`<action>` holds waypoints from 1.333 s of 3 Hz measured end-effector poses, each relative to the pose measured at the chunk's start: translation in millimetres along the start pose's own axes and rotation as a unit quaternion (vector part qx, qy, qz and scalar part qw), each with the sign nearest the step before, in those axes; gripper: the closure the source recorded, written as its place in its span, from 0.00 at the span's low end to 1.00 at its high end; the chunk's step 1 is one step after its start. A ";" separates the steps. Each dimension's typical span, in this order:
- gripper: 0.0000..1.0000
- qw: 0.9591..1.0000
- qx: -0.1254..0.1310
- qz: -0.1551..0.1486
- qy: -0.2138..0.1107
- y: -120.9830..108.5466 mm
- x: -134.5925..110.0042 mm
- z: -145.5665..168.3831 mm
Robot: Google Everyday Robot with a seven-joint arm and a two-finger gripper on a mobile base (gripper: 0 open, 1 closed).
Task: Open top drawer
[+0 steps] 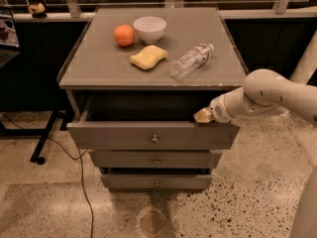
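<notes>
The top drawer point(119, 136) sat just beneath the desk point(99, 63) surface, pulled partway out so that its grey front stood forward of the two lower drawers point(124, 159) and a dark gap showed behind its upper edge. Its small round knob point(154, 139) sat at the centre of the front, with nothing touching it. The hand point(203, 116) was at the right end of the drawer front's top edge, its tan tip at or against that edge; whether the hand was spread or pressed together could not be told. The white arm point(267, 95) reached in from the right, at drawer height. On the desk above, an orange point(124, 35) lay just beside a white bowl point(149, 29), a yellow sponge point(148, 57) lay in front of them, and a clear plastic bottle point(190, 62) lay on its side to the right of the sponge. A dark cable point(84, 192) ran across the speckled floor point(247, 197) left of the drawers.
</notes>
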State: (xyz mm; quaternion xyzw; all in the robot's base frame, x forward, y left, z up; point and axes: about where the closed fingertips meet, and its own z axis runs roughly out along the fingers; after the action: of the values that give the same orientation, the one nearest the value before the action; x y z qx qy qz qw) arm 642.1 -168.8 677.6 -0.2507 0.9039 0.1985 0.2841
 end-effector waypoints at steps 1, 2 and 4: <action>1.00 1.000 -0.022 -0.001 0.017 12.2 7.9 0.9; 1.00 1.000 -0.022 -0.002 0.017 12.5 7.0 1.6; 1.00 0.999 -0.020 -0.032 0.011 18.5 -24.3 11.5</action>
State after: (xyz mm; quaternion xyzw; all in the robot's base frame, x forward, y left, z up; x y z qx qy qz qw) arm 653.7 -140.1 687.8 -0.2871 0.8943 0.2051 0.2753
